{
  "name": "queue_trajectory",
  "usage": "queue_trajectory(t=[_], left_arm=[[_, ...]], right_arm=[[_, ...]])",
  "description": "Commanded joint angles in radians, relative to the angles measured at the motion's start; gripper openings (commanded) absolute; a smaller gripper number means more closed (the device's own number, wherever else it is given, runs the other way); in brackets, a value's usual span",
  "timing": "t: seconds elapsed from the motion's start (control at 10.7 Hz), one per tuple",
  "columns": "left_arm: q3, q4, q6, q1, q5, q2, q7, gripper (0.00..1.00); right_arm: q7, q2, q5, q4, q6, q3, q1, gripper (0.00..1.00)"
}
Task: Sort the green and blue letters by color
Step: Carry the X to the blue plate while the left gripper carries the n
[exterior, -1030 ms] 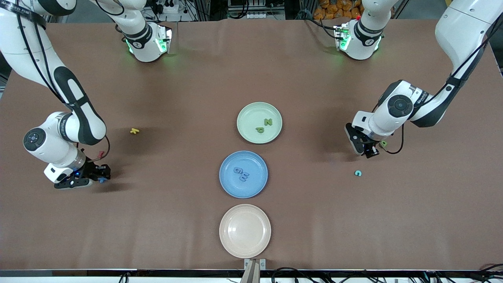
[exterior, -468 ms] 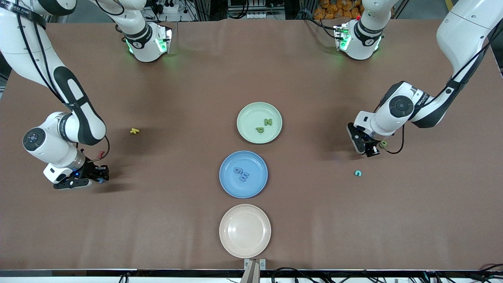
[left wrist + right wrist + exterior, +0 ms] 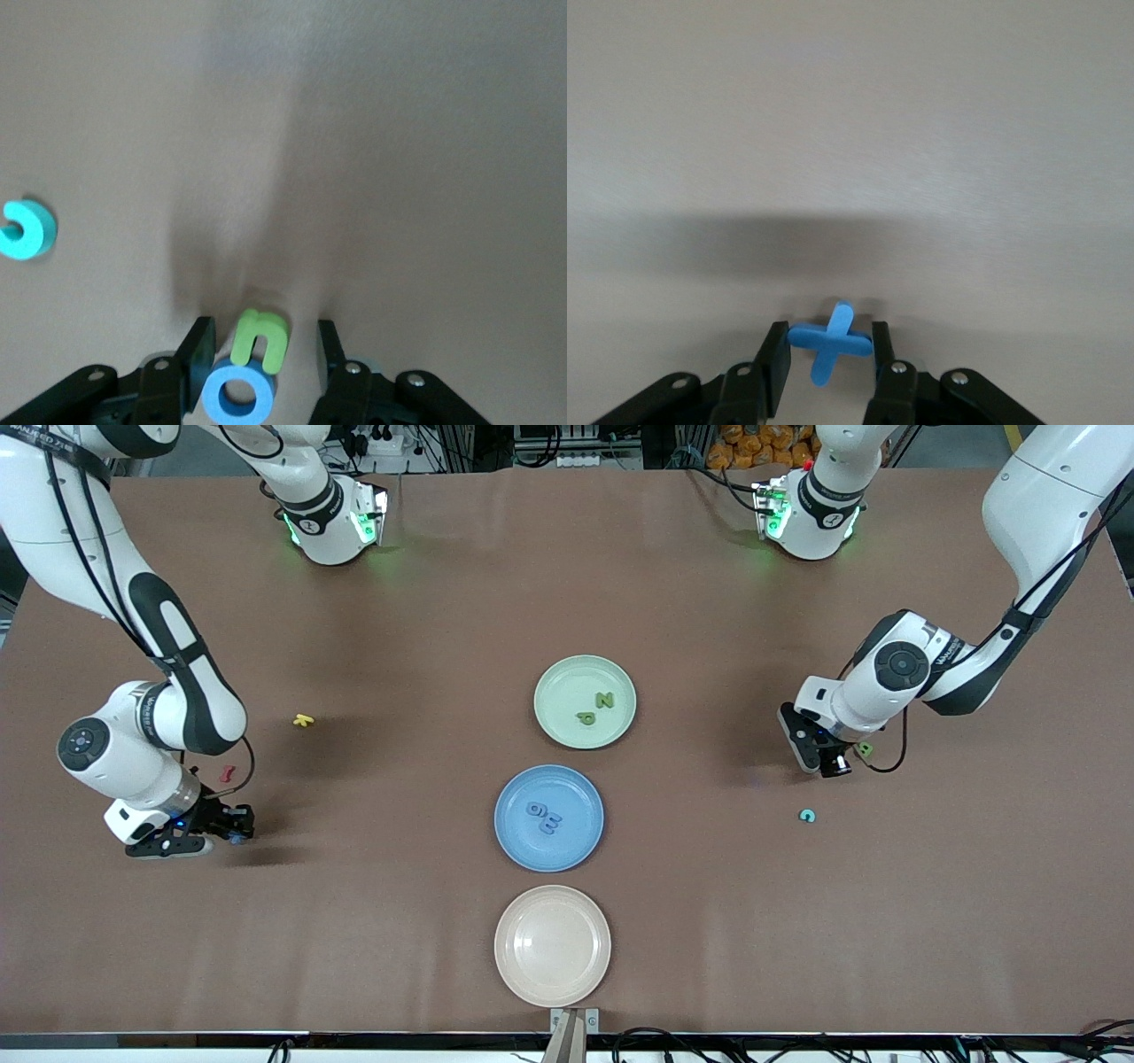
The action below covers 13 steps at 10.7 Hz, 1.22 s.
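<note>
My right gripper (image 3: pixel 236 835) is low at the right arm's end of the table and shut on a blue X (image 3: pixel 831 343), which is pinched between both fingers (image 3: pixel 772 356). My left gripper (image 3: pixel 834 767) is open and low over the table at the left arm's end. A lime-green U (image 3: pixel 261 339) and a blue O (image 3: pixel 237 396) lie touching each other between its fingers. The green letter also shows in the front view (image 3: pixel 865 749). The green plate (image 3: pixel 558 691) holds a green N (image 3: pixel 605 701) and P (image 3: pixel 586 716). The blue plate (image 3: pixel 576 841) holds two blue letters (image 3: pixel 542 817).
A beige plate (image 3: pixel 552 945) sits nearest the front camera. A teal C (image 3: pixel 807 815) lies near the left gripper, nearer the camera, and shows in the left wrist view (image 3: pixel 25 229). A yellow letter (image 3: pixel 304 720) and a dark red letter (image 3: pixel 227 773) lie near the right gripper.
The right arm has shifted slightly with the blue X, and the dark red letter now shows clear of it. The left gripper has barely moved.
</note>
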Motion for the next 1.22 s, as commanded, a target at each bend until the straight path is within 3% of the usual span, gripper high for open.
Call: queue_trajectory(t=[0.0,0.09,0.28,0.66,1.12], left_arm=[[0.0,-0.003,0.016,-0.022,0.038,0.001,-0.059,0.39],[0.0,-0.004,0.016,-0.022,0.039,0.001,-0.059,0.37],[0.0,-0.004,0.016,-0.018,0.051,0.001,-0.06,0.22],[0.003,-0.003,0.016,-0.013,0.055,-0.001,-0.062,0.05],[-0.045,0.04,0.011,-0.021,0.042,-0.032,-0.158,0.0]], right_arm=[[0.245,-0.026,0.012,0.018,-0.038,-0.001,0.104,0.22],[0.329,-0.026,0.013,0.036,-0.061,-0.001,0.137,0.22],[0.481,-0.024,0.013,0.082,-0.099,-0.001,0.222,0.22],[0.742,-0.009,0.013,0.162,-0.113,0.001,0.393,0.22],[0.884,0.072,0.007,0.291,-0.1,0.001,0.6,0.22]])
